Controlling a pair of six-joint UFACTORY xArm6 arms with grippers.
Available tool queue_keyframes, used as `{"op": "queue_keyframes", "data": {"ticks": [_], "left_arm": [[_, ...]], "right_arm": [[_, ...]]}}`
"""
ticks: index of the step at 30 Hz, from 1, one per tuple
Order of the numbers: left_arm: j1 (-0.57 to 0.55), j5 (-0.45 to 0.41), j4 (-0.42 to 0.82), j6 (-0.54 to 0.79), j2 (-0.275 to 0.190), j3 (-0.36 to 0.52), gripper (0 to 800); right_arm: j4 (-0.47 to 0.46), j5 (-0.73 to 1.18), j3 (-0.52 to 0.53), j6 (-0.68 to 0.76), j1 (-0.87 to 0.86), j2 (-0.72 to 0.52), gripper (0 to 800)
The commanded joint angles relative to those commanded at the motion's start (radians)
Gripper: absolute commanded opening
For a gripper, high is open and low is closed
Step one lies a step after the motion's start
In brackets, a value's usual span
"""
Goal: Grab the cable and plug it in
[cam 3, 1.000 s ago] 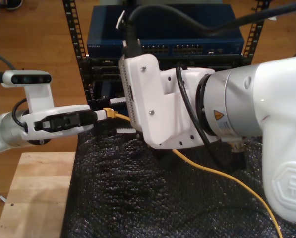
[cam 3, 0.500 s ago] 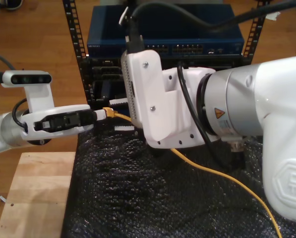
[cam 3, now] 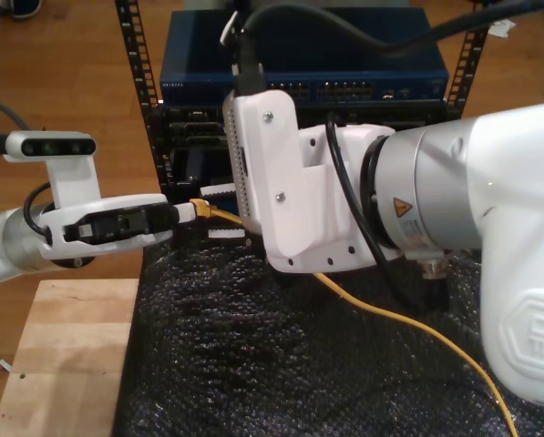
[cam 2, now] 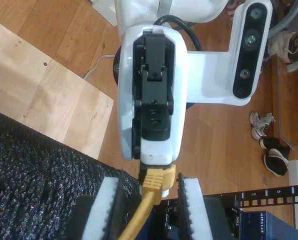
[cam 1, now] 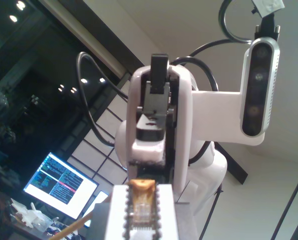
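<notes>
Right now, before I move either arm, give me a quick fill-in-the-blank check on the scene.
1. My first tool is shut on the cable's ____ end.
2. The cable passes between the pads of my second tool and trails across a ____ mat.
3. The rack behind the arms holds a ____ network switch.

Missing words: plug; black; blue.

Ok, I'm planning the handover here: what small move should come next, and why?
Probably close my second gripper on the cable: its pads straddle the cable just behind the boot with gaps showing, while my first gripper pinches the plug end.
</notes>
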Motion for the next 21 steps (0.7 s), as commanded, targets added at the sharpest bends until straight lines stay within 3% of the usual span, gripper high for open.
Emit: {"op": "queue_keyframes", "data": {"ticks": [21], "left_arm": [[-0.003, 0.005, 0.000, 0.000, -0.002, 0.005, 36]], "right_arm": [[0.002, -0.020, 0.005, 0.002, 0.025, 0.008, 246]]}}
